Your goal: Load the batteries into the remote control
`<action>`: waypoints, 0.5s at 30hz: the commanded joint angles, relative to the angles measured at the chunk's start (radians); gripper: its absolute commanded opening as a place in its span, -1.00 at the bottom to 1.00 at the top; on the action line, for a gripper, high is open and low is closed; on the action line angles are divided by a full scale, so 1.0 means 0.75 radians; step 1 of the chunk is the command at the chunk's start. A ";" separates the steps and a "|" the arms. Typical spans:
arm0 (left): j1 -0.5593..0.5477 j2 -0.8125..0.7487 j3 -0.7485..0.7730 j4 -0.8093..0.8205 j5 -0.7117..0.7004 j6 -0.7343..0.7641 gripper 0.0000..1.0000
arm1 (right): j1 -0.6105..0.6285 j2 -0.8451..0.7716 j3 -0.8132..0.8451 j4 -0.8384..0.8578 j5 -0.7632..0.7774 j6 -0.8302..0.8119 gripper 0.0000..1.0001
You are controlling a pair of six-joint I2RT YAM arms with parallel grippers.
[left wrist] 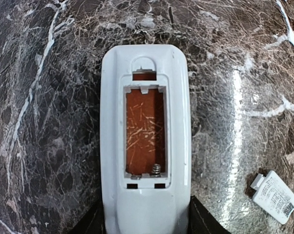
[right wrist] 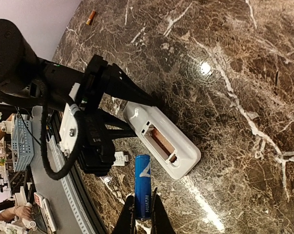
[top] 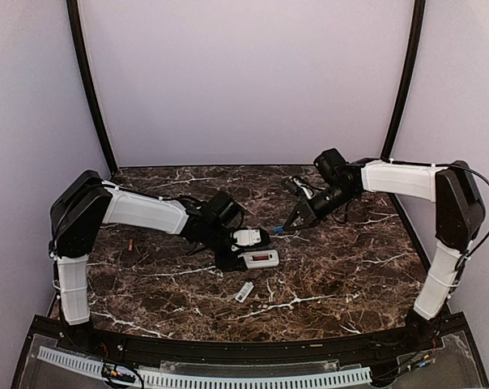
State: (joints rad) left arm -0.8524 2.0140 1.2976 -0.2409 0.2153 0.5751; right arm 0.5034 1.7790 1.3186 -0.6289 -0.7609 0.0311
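The white remote control (left wrist: 144,204) lies back up on the marble table, with its cover off. Its battery compartment (left wrist: 145,131) shows an orange floor and a spring and holds no battery. My left gripper (left wrist: 144,226) is opening around the remote's near end, with one black finger (left wrist: 204,222) on each side. In the top view the remote (top: 259,258) sits at the left gripper (top: 235,259). My right gripper (right wrist: 142,220) is shut on a blue battery (right wrist: 142,183) and holds it just beside the remote (right wrist: 186,156). From the top, the right gripper (top: 290,226) is above right of the remote.
The loose white battery cover (left wrist: 276,196) lies on the table in front of the remote, and also shows from the top (top: 244,292). A small orange-brown object (top: 131,243) lies by the left arm. The tent walls and poles close in the table at back and sides.
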 commanded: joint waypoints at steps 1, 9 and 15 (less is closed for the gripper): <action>0.017 -0.004 0.012 -0.124 0.070 -0.028 0.15 | 0.042 0.068 0.081 -0.049 0.032 -0.005 -1.00; 0.041 -0.126 -0.061 -0.023 0.159 -0.062 0.57 | 0.100 0.212 0.187 -0.127 0.020 -0.033 -1.00; 0.082 -0.223 -0.161 0.118 0.223 -0.149 0.51 | 0.159 0.328 0.305 -0.233 0.069 -0.070 -1.00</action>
State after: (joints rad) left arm -0.8154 1.9404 1.2362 -0.2302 0.3161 0.5201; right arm 0.5873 1.9686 1.4788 -0.7258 -0.7380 0.0158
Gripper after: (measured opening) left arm 0.777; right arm 0.055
